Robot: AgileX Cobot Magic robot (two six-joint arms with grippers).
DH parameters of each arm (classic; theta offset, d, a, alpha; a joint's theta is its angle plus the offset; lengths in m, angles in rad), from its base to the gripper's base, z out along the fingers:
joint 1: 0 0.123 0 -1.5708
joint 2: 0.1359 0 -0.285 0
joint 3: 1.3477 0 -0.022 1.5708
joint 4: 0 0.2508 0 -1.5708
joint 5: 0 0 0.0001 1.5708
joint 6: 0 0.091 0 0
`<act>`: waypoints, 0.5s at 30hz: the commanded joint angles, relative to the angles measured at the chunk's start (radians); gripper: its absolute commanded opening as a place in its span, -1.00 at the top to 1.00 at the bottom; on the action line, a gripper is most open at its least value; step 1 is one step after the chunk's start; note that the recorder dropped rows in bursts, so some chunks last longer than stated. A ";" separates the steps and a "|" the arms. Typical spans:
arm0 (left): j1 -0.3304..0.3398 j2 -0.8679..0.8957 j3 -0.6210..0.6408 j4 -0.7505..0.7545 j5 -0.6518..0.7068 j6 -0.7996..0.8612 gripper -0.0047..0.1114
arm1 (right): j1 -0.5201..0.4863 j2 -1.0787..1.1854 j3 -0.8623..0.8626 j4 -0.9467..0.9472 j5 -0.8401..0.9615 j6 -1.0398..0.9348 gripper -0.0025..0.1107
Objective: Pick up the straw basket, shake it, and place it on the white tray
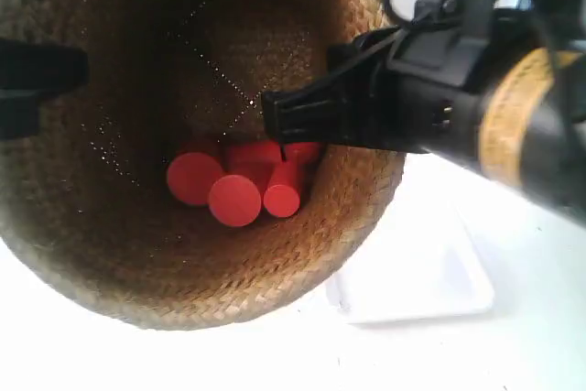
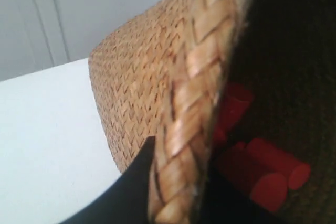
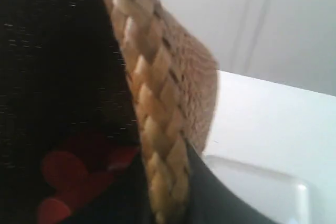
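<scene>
The straw basket (image 1: 110, 254) fills the exterior view, raised off the table and tipped with its mouth toward that camera. Red cylinders (image 1: 233, 194) lie in its bottom. My left gripper (image 2: 181, 182) is shut on the braided rim (image 2: 199, 77), one finger outside the wall and one inside. On the opposite rim (image 3: 152, 108), my right gripper (image 3: 168, 192) is shut the same way. In the exterior view the gripper at the right (image 1: 302, 116) reaches into the basket mouth. The gripper at the left (image 1: 55, 80) holds the other side. The white tray (image 1: 430, 281) lies below and right of the basket.
The white table (image 1: 513, 345) spreads under the basket and around the tray. A pale wall (image 2: 79, 14) stands behind the table. The tray's corner (image 3: 257, 192) lies well below my right gripper's outer finger. Red cylinders (image 2: 268, 177) show inside the basket from both wrists.
</scene>
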 commanded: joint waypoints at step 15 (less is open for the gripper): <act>-0.057 -0.025 -0.092 0.056 0.152 -0.104 0.92 | 0.006 -0.013 -0.114 0.321 -0.033 -0.358 0.96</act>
